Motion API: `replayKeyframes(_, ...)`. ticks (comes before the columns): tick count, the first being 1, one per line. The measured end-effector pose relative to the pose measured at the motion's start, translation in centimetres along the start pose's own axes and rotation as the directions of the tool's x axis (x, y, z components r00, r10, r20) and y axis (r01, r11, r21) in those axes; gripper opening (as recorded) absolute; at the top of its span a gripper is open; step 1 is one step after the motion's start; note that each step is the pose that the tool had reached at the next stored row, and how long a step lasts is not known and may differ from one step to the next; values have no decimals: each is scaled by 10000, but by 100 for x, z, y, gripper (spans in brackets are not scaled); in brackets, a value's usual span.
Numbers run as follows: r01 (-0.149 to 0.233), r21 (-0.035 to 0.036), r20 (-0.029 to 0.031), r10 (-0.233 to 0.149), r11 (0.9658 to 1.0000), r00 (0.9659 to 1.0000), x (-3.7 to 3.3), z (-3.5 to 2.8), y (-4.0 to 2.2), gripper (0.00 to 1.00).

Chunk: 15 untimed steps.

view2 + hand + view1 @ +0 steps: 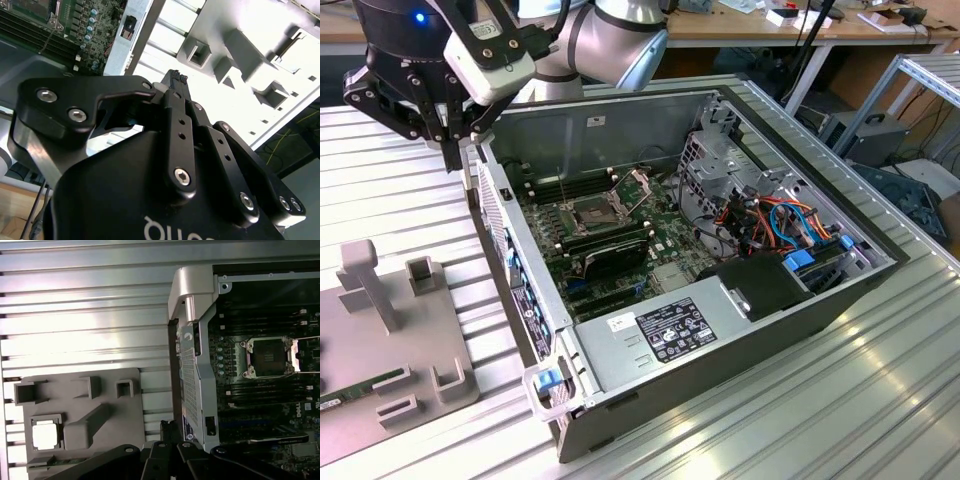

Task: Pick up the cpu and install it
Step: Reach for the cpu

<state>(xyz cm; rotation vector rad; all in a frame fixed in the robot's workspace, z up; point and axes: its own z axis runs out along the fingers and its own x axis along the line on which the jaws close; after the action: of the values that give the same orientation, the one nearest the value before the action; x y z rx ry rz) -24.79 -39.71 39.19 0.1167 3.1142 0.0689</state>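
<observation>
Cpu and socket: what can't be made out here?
- cpu, first wrist view: glare whitens its face, so any corner mark is unreadable.
- socket, first wrist view: contacts too small to check.
- grey tray, exterior view: cut off by the left edge.
- second wrist view: the gripper hides most of what lies beyond it.

Exterior view: elevated and oblique, facing the open grey metal computer case [620, 130] and the flat grey slotted fixture plate [420, 340]. First wrist view: straight down, well above both. Second wrist view: close behind the black gripper [176, 79], sharing both.
</observation>
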Motion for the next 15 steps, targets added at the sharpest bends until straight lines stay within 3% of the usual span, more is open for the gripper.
replayKeyframes(15, 1, 1, 0, -1, 10000, 10000, 32, -1, -3, 11)
